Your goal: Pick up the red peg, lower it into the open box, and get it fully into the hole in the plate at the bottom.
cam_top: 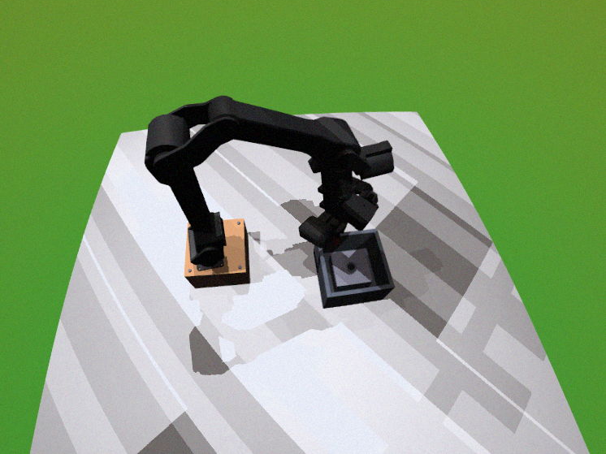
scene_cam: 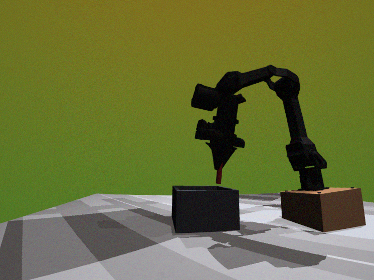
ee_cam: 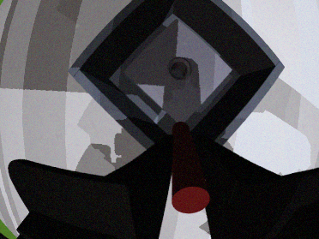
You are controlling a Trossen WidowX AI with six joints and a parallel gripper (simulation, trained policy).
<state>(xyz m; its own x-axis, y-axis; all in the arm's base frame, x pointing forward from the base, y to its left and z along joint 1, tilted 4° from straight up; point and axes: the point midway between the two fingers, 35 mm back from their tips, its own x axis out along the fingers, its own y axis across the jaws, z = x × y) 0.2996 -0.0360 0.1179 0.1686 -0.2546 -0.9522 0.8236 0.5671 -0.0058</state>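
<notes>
The red peg (scene_cam: 219, 175) (ee_cam: 184, 168) is held between the fingers of my gripper (scene_cam: 219, 167) (ee_cam: 184, 142), which is shut on it. The peg points down and its lower end is just above the rim of the dark open box (cam_top: 357, 298) (scene_cam: 205, 211) (ee_cam: 124, 127), near the box's wall on the arm's base side. The plate (cam_top: 344, 278) (ee_cam: 214, 62) lies at the bottom of the box, and its round hole (cam_top: 351, 266) (ee_cam: 179, 68) shows near the middle. In the wrist view the hole is beyond the peg's lower tip. In the top view the fingers mostly hide the peg.
The arm stands on an orange-brown base block (cam_top: 235, 251) (scene_cam: 343, 209), to the left of the box in the top view. The box walls rise around the plate on all sides. Arm shadows fall across the patterned table top (cam_top: 313, 373) (scene_cam: 125, 267) and into the box.
</notes>
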